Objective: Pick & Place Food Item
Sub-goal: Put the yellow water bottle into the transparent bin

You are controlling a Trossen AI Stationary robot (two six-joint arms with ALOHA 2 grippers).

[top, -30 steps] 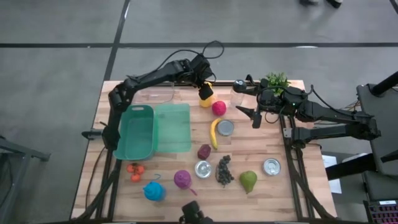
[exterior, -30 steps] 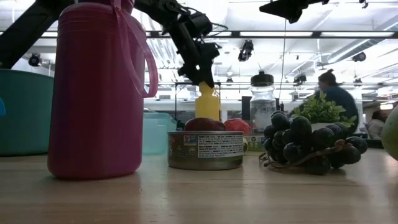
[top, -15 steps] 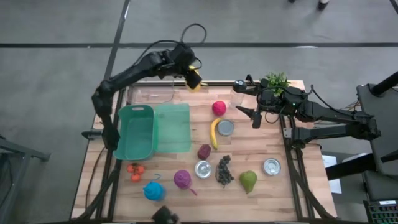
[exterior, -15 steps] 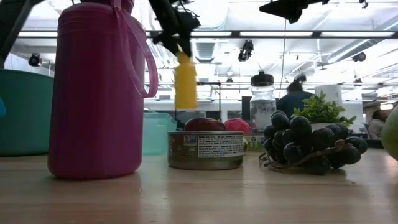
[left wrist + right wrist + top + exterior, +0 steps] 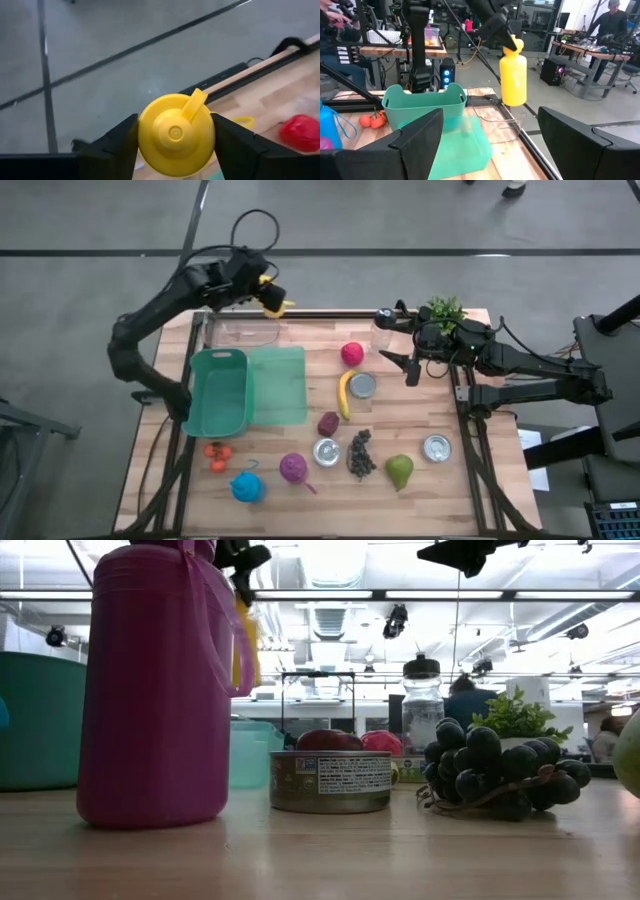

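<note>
Mustard bottle (image 5: pixel 274 303), your yellow plastic squeeze bottle, hangs in the air above the desk's far edge, clamped in the left gripper (image 5: pixel 262 288). From the left wrist you look straight onto its round cap (image 5: pixel 176 134) with a dark finger pressed to each side. From the right wrist you see it upright, smooth and cylindrical, over a clear rectangular container (image 5: pixel 499 119) that looks to hold nothing.

Your desk (image 5: pixel 420 490) is pale wooden planking on a dark frame, standing on a grey floor crossed by dark lines. Beyond it the low view shows a workshop with ceiling strip lights, and the right wrist view shows benches, equipment and a person (image 5: pixel 611 22) at a far table.

Beside the clear container sits a teal plastic basket (image 5: pixel 218 392), nothing visible inside, with a teal lid (image 5: pixel 279 385) flat next to it. Toward the middle lie a red ball-shaped item (image 5: pixel 351 353), a banana (image 5: pixel 343 395), a tin (image 5: pixel 362 385) and a dark purple fruit (image 5: pixel 328 423). Along the near edge you have small red tomatoes (image 5: pixel 217 453), a blue jug (image 5: pixel 248 486), a magenta jug (image 5: pixel 293 468), a second tin (image 5: pixel 326 451), dark grapes (image 5: pixel 360 454), a green pear (image 5: pixel 400 471) and a third tin (image 5: pixel 437 447).

The right gripper (image 5: pixel 409 368) waits with its fingers spread and nothing between them, near the far right corner by a clear jar (image 5: pixel 382 332) and a small green plant (image 5: pixel 444 310).
</note>
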